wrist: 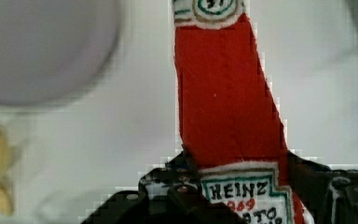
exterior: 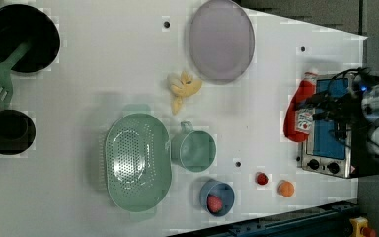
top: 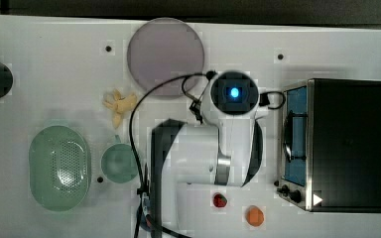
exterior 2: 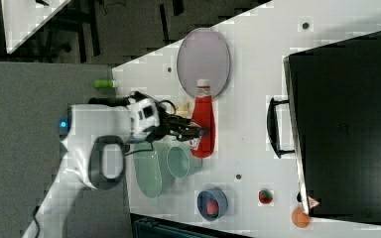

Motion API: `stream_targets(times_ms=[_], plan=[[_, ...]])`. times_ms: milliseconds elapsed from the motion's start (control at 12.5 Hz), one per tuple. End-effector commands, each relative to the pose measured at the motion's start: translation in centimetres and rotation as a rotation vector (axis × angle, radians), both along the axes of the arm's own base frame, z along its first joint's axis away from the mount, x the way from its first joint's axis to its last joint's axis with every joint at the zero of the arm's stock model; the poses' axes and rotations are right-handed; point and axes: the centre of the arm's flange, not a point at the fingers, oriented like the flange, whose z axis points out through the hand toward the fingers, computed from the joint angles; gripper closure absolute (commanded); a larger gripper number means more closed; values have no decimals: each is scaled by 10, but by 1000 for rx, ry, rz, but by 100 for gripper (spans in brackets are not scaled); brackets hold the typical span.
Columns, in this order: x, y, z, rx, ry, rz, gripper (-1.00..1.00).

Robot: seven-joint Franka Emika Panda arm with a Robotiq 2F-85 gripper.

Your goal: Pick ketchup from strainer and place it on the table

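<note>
My gripper [exterior 2: 194,132] is shut on the ketchup [exterior 2: 204,119], a red bottle with a white cap and a white-and-red label. The jaws clamp it at the label [wrist: 240,199], with one finger [wrist: 182,185] on either side. The bottle hangs over the white table [exterior: 103,64], between the lilac plate and the black oven. In the left view the ketchup [exterior: 300,106] lies just left of the gripper [exterior: 322,111]. The pale green strainer [top: 59,167] [exterior: 137,163] [exterior 2: 151,168] holds nothing. In the top view the arm covers the bottle.
A lilac plate [top: 166,55], a yellow banana-like toy [top: 119,104] and a teal mug [top: 119,162] stand on the table. A black toaster oven [top: 345,144] takes up the top view's right. A strawberry [top: 220,200], an orange [top: 254,216], a blue bowl [exterior: 217,197] and black bowls [exterior: 22,37] lie around.
</note>
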Motion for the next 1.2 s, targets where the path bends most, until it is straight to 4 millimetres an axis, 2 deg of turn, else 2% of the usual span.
stream_targets(times_ms=[80, 400, 480, 640, 720, 800, 880, 1040, 1200], plan=[[-20, 38, -33, 9, -15, 145, -18], [-35, 32, -94, 17, -10, 134, -18], [-35, 32, -109, 19, -9, 134, -24], [-35, 32, -128, 22, -15, 134, -65], [-33, 33, -128, 22, -24, 135, -87], [-30, 32, -120, 20, -37, 134, -100], [-23, 32, -102, 15, -67, 133, -100], [-6, 33, -52, 8, -140, 119, -100], [11, 37, 9, 3, -180, 37, -100]])
